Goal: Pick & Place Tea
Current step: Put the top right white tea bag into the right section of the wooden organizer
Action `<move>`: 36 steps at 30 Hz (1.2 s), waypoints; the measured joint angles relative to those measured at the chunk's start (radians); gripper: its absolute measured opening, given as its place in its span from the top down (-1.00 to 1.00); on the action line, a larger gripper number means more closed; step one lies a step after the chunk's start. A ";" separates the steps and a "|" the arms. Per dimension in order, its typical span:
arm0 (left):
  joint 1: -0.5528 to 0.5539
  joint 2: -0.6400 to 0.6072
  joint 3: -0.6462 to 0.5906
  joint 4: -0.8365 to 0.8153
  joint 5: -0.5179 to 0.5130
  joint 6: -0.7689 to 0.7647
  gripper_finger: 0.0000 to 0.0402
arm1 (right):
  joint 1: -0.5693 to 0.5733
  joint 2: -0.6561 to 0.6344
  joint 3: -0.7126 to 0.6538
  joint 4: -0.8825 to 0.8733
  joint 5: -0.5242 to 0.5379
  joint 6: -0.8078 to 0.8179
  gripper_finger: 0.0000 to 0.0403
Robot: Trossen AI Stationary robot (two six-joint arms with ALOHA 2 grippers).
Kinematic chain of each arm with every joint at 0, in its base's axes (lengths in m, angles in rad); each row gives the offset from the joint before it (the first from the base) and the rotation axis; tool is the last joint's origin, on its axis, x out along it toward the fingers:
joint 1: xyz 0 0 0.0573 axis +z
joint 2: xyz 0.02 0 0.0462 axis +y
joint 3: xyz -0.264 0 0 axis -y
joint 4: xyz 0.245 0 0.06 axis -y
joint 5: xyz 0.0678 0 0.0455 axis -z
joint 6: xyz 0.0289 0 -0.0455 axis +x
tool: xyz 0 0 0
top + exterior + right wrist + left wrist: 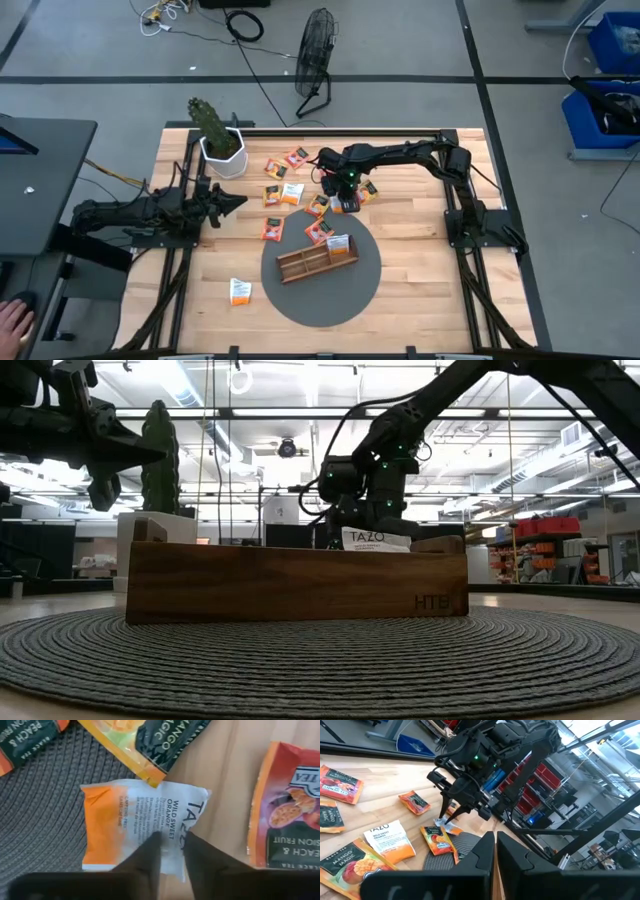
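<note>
One tea sachet (339,243) stood in the tray (316,261); others littered the bench (420,290). The right hand (345,203), nearly pressed together, hung over a white sachet (145,827).

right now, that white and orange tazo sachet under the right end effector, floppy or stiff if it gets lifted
Probably floppy: the white and orange sachet looks thin and crinkled, lying flat partly on the round mat. Likely very light, so it may sag or twist from the right end effector. Its smooth wrapper could slip in a shallow pinch.
</note>
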 joint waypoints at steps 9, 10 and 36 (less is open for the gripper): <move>0.000 0.000 0.000 0.000 0.000 -0.002 0.88 | 0.006 -0.045 -0.011 -0.022 0.103 0.035 0.95; 0.000 0.000 0.000 0.000 0.000 -0.002 0.88 | 0.005 -0.054 -0.012 -0.025 0.120 0.040 0.97; 0.000 0.000 0.000 0.002 0.000 -0.002 0.88 | 0.351 -0.333 -0.006 -0.080 0.538 0.412 1.00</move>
